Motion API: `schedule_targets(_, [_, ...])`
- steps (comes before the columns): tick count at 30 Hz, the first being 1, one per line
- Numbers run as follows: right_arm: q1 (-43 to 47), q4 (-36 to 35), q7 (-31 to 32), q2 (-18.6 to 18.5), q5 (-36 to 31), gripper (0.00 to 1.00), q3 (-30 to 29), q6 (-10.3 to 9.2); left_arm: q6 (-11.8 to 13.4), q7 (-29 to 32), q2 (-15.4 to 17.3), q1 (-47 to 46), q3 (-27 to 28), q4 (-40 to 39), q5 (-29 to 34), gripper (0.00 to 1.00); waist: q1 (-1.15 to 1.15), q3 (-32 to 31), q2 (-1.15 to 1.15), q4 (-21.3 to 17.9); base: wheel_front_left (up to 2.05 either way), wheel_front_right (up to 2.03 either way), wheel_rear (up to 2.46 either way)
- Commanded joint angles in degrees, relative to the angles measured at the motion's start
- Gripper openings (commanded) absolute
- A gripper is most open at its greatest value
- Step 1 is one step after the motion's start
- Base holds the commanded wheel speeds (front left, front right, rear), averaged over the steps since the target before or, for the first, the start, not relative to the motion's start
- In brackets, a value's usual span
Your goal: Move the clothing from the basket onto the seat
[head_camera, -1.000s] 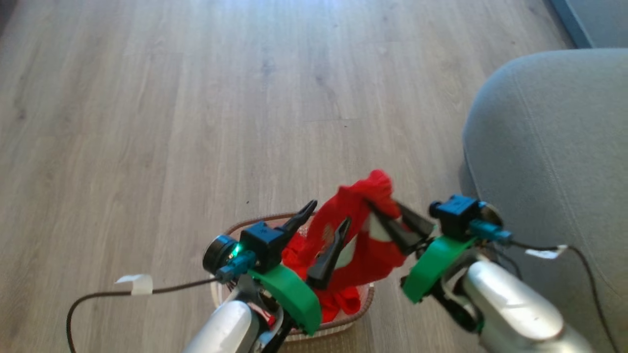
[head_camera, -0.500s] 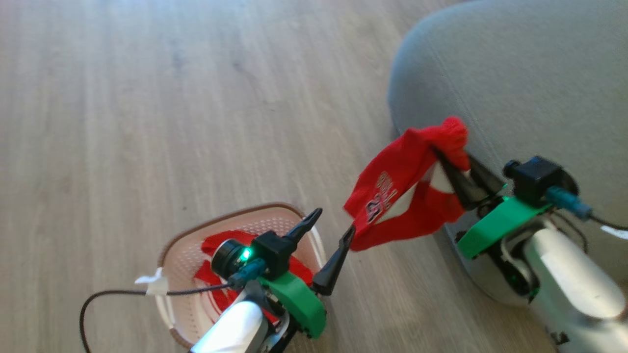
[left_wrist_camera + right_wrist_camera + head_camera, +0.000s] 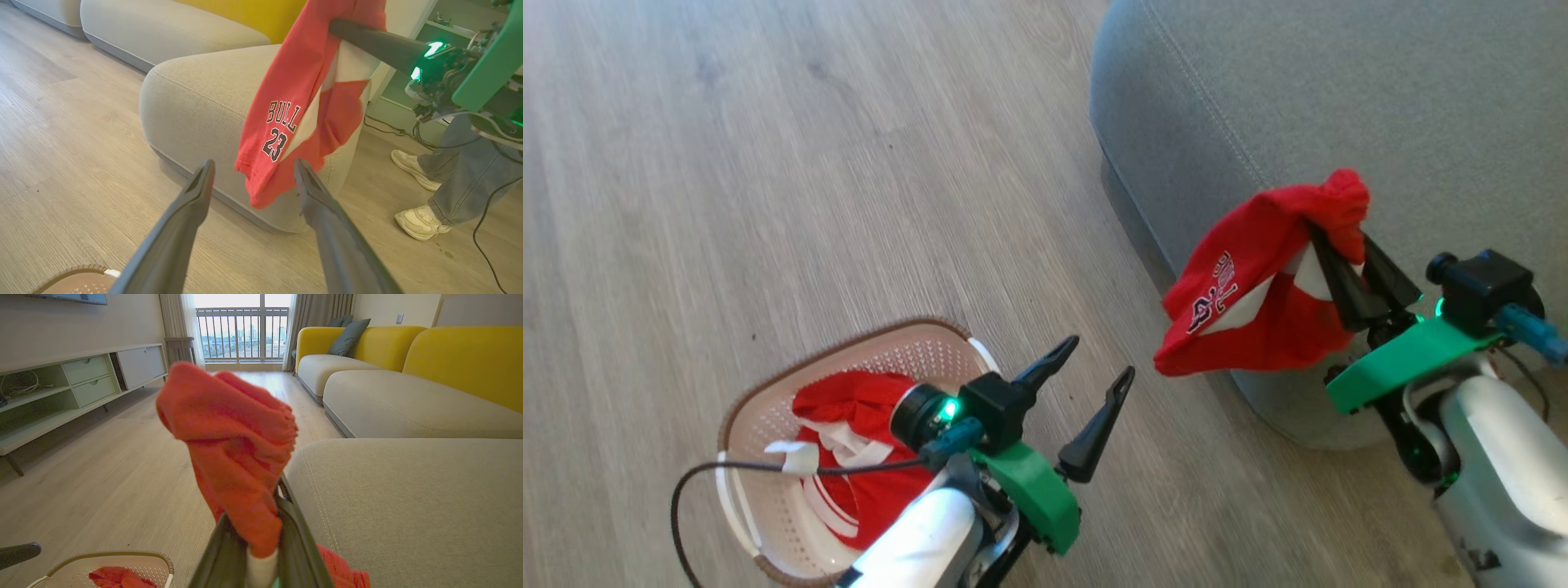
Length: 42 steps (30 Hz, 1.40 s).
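Right gripper (image 3: 1335,235): the fingers are closed on a bunched fold of a red garment (image 3: 1250,273). The garment is clear of the basket and hangs beside the rounded corner of the grey seat (image 3: 1298,98). In the head view it overlaps the seat's edge. It is not lying on the cushion. The left wrist view shows white panels and dark lettering reading "BULL 23" on the cloth. In the right wrist view the bunched top covers the fingertips.

Left gripper (image 3: 1100,355): the fingers are spread apart and hold nothing. It hovers over the wooden floor (image 3: 768,163), just beside the basket (image 3: 915,355) and between the basket and the seat. In its own wrist view the garment's lower hem appears between the two fingers. The head view shows the hem apart from them.

The basket stands on the floor, near the seat but not touching it. The red-and-white clothing (image 3: 849,404) inside it is partly covered by the left wrist camera and a black cable (image 3: 711,472) with a white tape tab.

Surroundings:
- A person's jeans (image 3: 461,171) and pale shoes (image 3: 421,222) stand on the floor past the seat corner, close behind the right arm.
- Yellow sofa backs (image 3: 461,355) rise behind the seat.
- A low pale-green cabinet (image 3: 73,375) runs along the opposite wall.
- A balcony window (image 3: 241,330) closes the far end.
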Motion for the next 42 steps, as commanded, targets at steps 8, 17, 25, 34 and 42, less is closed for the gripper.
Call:
schedule_targets(8, [-4.1, -5.5, -0.4, 1.8, -0.5, 0.0, -8.5, -0.01, -0.4, -0.6, 0.3, -8.6, 0.9, -0.6, 3.1, 1.0, 0.0, 10.4, 0.0, 0.7, 0.0, 0.0, 0.0])
schedule_targets(17, [-20.4, -4.5, -0.4, -0.1, -0.4, 0.0, -18.3, -0.01, -0.7, 1.9, 3.3, -19.3, 2.0, -2.4, 6.6, 1.0, 0.0, 28.1, 0.0, 1.9, 0.0, 0.0, 0.0])
schedule_targets(25, [-46.8, 10.8, 0.3, -9.2, 4.0, 0.0, -32.5, -0.01, -0.8, 2.8, 7.1, -22.2, 3.7, -3.6, 7.0, 1.0, 0.0, 38.2, 0.0, 4.3, 0.0, 0.0, 0.0])
schedule_targets(34, [-52.4, 29.4, 3.6, -16.5, 0.7, 0.0, -36.6, -0.01, 0.8, 3.4, 9.3, -21.2, 5.0, -6.4, 6.4, 1.0, 0.0, 42.6, 0.0, 5.1, 0.0, 0.0, 0.0])
schedule_targets(42, [-45.9, 40.8, 0.6, -9.8, 1.8, 1.0, -32.7, -0.01, 2.0, 4.3, 10.1, -20.5, 5.2, -7.2, 6.1, 1.0, 0.0, 42.0, 0.0, 3.7, 0.0, 0.0, 0.0])
